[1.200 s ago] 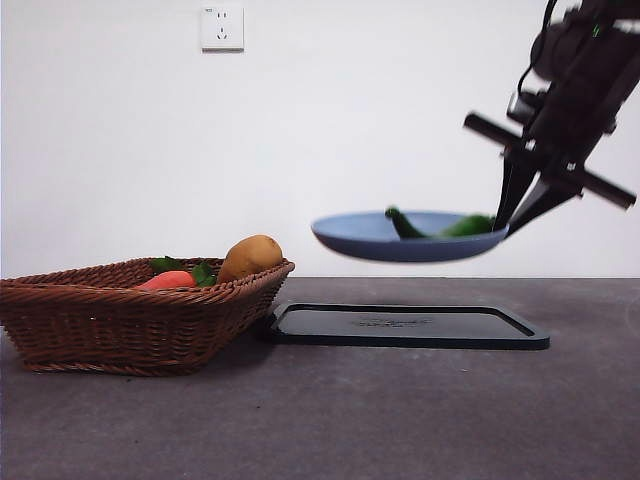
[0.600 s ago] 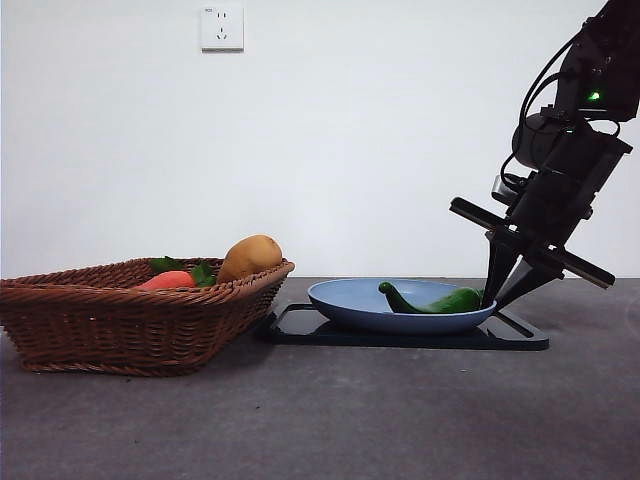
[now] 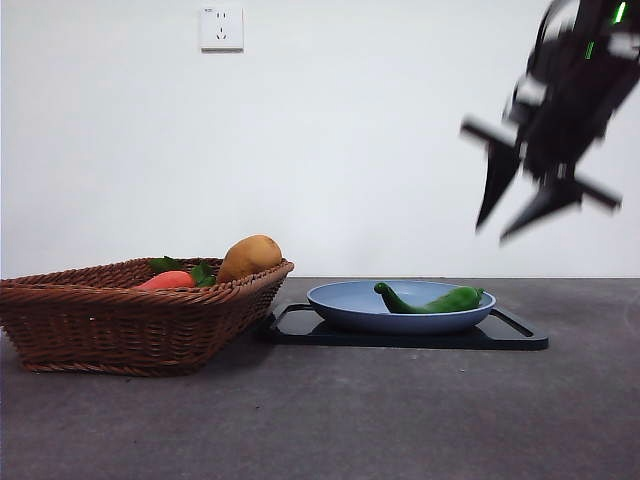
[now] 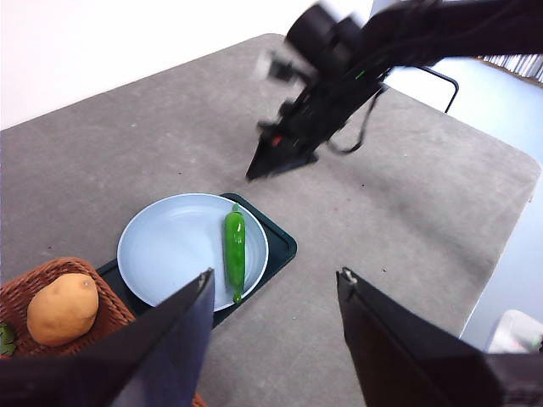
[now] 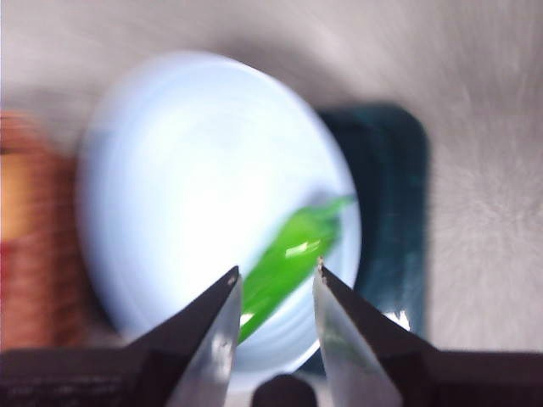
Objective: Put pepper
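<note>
The dark-green pepper (image 3: 440,301) lies in the blue plate (image 3: 345,305), which rests on the black tray (image 3: 520,338). My right gripper (image 3: 494,232) is blurred, open and empty, up in the air above the plate's right rim. Its wrist view looks down between the jaws (image 5: 277,271) onto the pepper (image 5: 293,259) and the plate (image 5: 187,186). My left gripper (image 4: 276,284) is open and empty, high above the table. Its wrist view shows the pepper (image 4: 235,253) in the plate (image 4: 170,246) and the right gripper (image 4: 254,174) beyond it.
A wicker basket (image 3: 120,315) stands left of the tray and touches it. It holds a tan potato (image 3: 250,256) and an orange-red vegetable with green leaves (image 3: 168,280). A wall socket (image 3: 222,27) is on the white wall behind.
The right gripper carried the plate with the pepper down onto the black tray, let go of its rim, and has now risen up and away. The plate stays on the tray.
</note>
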Controlling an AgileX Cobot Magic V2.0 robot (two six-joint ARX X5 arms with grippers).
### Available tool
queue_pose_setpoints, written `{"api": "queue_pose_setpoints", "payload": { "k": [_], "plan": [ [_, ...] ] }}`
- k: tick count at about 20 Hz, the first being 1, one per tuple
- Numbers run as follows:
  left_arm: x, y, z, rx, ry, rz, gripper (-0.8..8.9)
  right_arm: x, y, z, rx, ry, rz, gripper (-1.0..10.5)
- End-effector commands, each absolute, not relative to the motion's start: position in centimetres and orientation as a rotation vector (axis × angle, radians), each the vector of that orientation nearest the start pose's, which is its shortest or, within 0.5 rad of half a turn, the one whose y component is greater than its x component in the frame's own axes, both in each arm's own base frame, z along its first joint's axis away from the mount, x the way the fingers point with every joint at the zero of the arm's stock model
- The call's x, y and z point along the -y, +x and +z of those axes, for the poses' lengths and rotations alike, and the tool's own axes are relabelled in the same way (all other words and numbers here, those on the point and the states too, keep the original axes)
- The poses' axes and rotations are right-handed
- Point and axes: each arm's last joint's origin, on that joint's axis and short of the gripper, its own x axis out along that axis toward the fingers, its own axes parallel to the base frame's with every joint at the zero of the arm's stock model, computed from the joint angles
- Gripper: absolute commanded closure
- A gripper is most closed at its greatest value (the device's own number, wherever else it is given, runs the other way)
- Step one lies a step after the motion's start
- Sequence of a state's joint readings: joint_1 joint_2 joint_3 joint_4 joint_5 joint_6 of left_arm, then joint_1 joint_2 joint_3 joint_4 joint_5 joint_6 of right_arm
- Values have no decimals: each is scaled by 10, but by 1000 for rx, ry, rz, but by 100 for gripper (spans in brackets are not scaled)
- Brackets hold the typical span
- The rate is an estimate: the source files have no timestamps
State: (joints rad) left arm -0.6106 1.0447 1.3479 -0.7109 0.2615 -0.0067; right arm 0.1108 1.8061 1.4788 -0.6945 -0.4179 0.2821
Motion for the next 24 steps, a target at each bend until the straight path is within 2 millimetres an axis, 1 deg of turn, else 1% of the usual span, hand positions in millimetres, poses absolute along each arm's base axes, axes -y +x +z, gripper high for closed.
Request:
{"api": "queue_pose_setpoints", "payload": {
  "k": [1,3,5,7,9,10,12,13,15,17,24],
  "plan": [
    [116,152,429,-389,98,-870,555,-55,354,298,-1030,329,395,790],
    [117,152,428,-394,99,-870,555,-59,319,331,-1006,268,448,792],
    [117,152,427,-401,101,-870,555,-60,281,358,-1001,202,498,793],
    [117,152,426,-412,103,-869,555,-61,245,377,-1000,151,544,795],
    [116,152,425,-425,106,-870,563,-62,214,390,-997,102,591,834],
    [116,152,425,-430,107,-870,603,-63,203,394,-998,76,615,866],
    [116,151,424,-440,108,-870,752,-63,185,398,-1000,13,666,947],
    [116,151,424,-440,107,-869,817,-64,179,399,-1003,-13,687,943],
    [116,151,424,-439,105,-868,806,-64,175,400,-1000,-23,698,943],
    [116,151,424,-440,106,-869,806,-65,176,401,-1003,10,680,943],
    [117,153,428,-397,98,-872,805,-64,176,401,-1003,9,676,943]
  ]
}}
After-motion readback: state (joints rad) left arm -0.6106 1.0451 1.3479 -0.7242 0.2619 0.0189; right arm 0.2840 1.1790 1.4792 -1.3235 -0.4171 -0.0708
